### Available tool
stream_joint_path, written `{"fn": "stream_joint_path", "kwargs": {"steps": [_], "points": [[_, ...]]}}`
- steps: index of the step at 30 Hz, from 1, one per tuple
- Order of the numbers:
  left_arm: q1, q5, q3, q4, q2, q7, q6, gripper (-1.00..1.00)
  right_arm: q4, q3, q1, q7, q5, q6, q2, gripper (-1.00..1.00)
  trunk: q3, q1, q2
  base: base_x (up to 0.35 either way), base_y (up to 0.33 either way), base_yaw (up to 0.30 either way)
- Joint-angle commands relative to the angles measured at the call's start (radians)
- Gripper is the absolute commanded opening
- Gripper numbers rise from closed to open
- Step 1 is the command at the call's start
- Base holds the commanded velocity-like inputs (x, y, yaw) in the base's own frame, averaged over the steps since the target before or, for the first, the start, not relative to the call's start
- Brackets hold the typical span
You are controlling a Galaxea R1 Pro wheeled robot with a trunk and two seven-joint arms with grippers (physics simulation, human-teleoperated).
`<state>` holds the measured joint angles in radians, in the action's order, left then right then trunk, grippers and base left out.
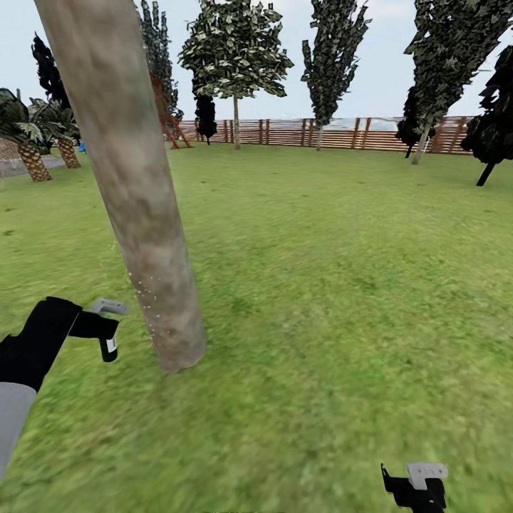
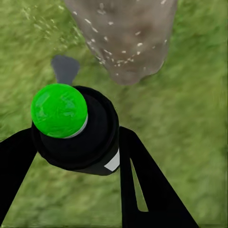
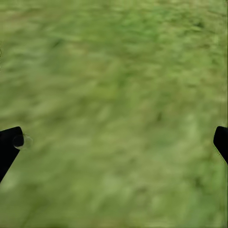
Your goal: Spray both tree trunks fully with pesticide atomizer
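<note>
A thick pale grey-beige tree trunk (image 1: pixel 139 192) leans up from the grass close in front of me at the left. White droplets speckle its lower part (image 2: pixel 124 45). My left gripper (image 1: pixel 107 335) hangs just left of the trunk's base, shut on the small black pesticide atomizer (image 1: pixel 109 347). In the left wrist view the atomizer's bright green top (image 2: pixel 59 109) sits between the black fingers (image 2: pixel 147 190), facing the trunk base. My right gripper (image 1: pixel 420 488) is low at the right over bare grass, its fingertips (image 3: pixel 9 145) wide apart and open. A second tree (image 1: pixel 427 78) with jagged foliage leans by the fence.
Green lawn (image 1: pixel 335 285) stretches to a brown slat fence (image 1: pixel 342 133) at the back. A round-crowned tree (image 1: pixel 235 50) and dark conifers (image 1: pixel 331 50) stand along it. Palm-like plants (image 1: pixel 32 139) grow at the far left.
</note>
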<state>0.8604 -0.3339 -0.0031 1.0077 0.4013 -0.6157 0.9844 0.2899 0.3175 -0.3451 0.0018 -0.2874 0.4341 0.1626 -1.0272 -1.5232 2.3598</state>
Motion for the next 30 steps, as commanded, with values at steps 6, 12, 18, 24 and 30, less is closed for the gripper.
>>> {"fn": "stream_joint_path", "kwargs": {"steps": [6,12,18,24,30], "points": [[-0.004,0.001,0.001,-0.015,-0.034,0.060,-0.002,-1.00,0.000,0.000,0.000,0.000,0.000,0.001,0.000,1.00,0.000,0.000,0.000,0.037,-0.276,0.076],[-0.008,0.022,0.038,-0.027,-0.037,0.079,-0.004,-1.00,0.000,0.000,0.000,0.001,-0.001,0.000,0.000,1.00,0.000,0.000,0.000,0.065,-0.276,0.001],[-0.009,0.024,0.071,-0.055,-0.038,0.081,-0.037,-1.00,0.000,0.000,0.000,0.001,-0.001,0.000,0.000,1.00,0.000,0.000,0.000,0.001,-0.277,0.067],[-0.009,0.024,0.072,-0.057,-0.058,0.110,-0.041,-1.00,-0.001,0.000,0.000,0.001,-0.001,0.000,0.000,1.00,0.000,0.000,0.000,0.001,-0.277,0.270],[-0.009,0.023,0.072,-0.057,-0.074,0.118,-0.041,-1.00,-0.001,0.000,0.000,0.001,-0.001,0.000,0.000,1.00,0.000,0.000,0.000,0.122,-0.261,0.279]]}}
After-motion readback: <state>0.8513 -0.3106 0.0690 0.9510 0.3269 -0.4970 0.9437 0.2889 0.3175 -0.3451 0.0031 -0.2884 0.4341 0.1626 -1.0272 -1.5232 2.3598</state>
